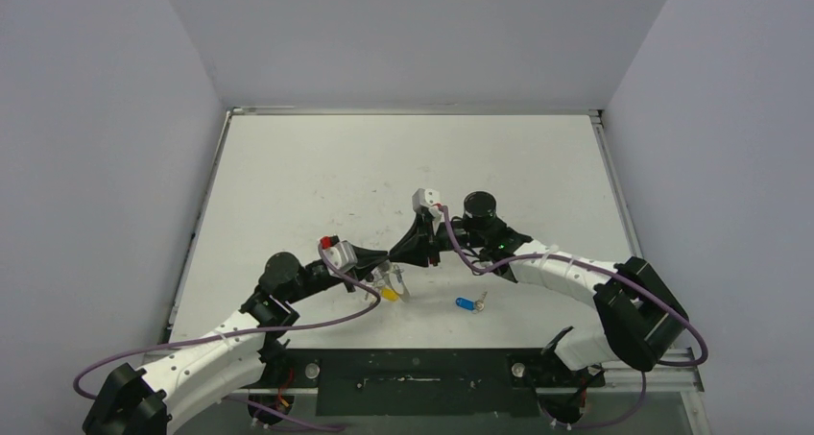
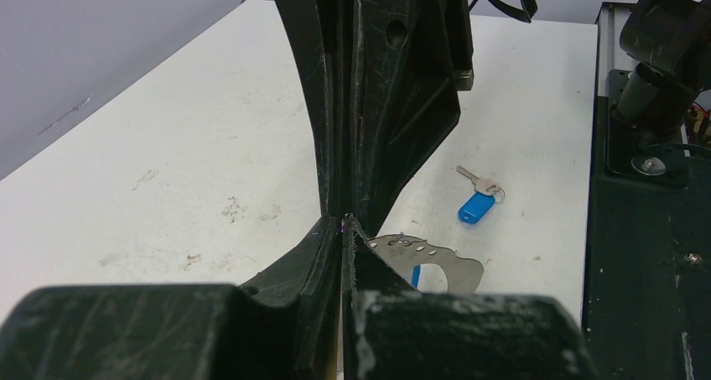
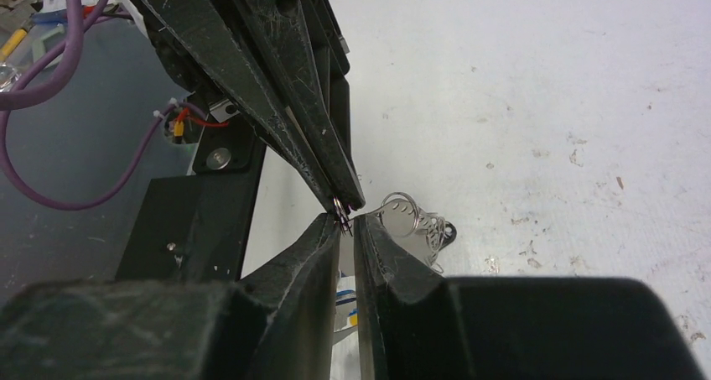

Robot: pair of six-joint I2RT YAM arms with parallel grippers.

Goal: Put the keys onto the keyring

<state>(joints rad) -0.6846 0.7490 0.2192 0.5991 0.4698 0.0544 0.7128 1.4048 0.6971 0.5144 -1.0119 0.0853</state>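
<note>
My left gripper (image 1: pixel 386 262) (image 2: pixel 346 222) and right gripper (image 1: pixel 397 258) (image 3: pixel 346 222) meet tip to tip well above the table. The left one is shut on a thin bit of the silvery keyring (image 3: pixel 342 211). In the right wrist view that wire reaches into the narrow gap between my right jaws, which stand slightly apart. A holed metal plate (image 2: pixel 436 262) and small wire loops (image 3: pixel 401 207) hang beside the tips, with a yellow key head (image 1: pixel 389 293) below. A key with a blue tag (image 1: pixel 467 303) (image 2: pixel 478 205) lies loose on the table to the right.
The black base plate (image 1: pixel 413 377) (image 2: pixel 646 254) runs along the near edge. Purple cables (image 1: pixel 288 327) loop off both arms. The white table (image 1: pixel 317 166) is walled on three sides and scuffed.
</note>
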